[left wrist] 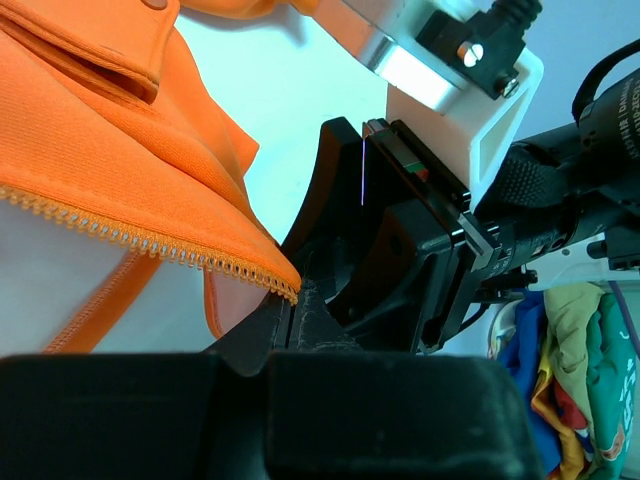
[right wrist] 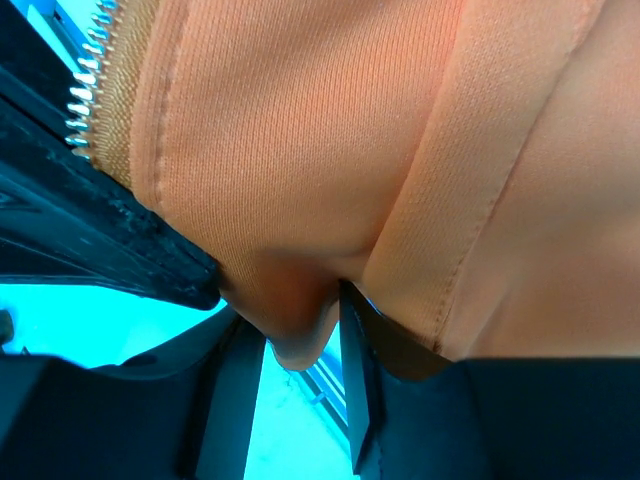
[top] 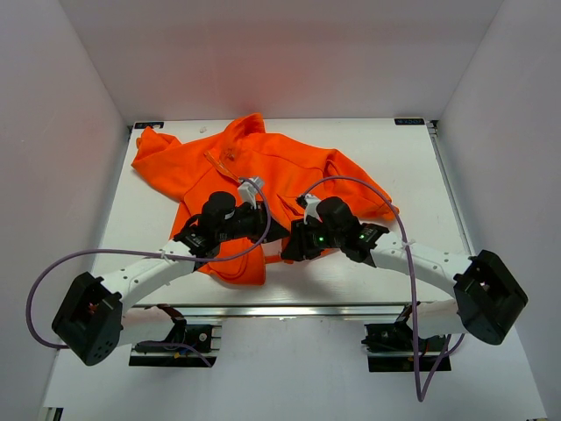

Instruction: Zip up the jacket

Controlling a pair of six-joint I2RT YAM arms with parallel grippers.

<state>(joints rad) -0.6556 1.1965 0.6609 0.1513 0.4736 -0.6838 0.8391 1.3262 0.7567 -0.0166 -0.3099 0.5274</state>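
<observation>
Left gripper [left wrist: 295, 305] pinches the jacket [top: 289, 167] at its zipper [left wrist: 150, 240] end. The right gripper [right wrist: 290, 320], still part open, has fabric between its fingers. The zipper runs toward 12 o'clock.

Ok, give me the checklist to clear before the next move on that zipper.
1. Left gripper shut on the jacket at the end of its zipper edge: ok.
2. Right gripper has a fold of the orange fabric between its fingers: ok.
3. Zipper teeth exposed along the held edge: ok.
4. Two zipper halves joined: not ok, this edge runs free.
5. Slider located: cannot tell, none shows in any view.
</observation>
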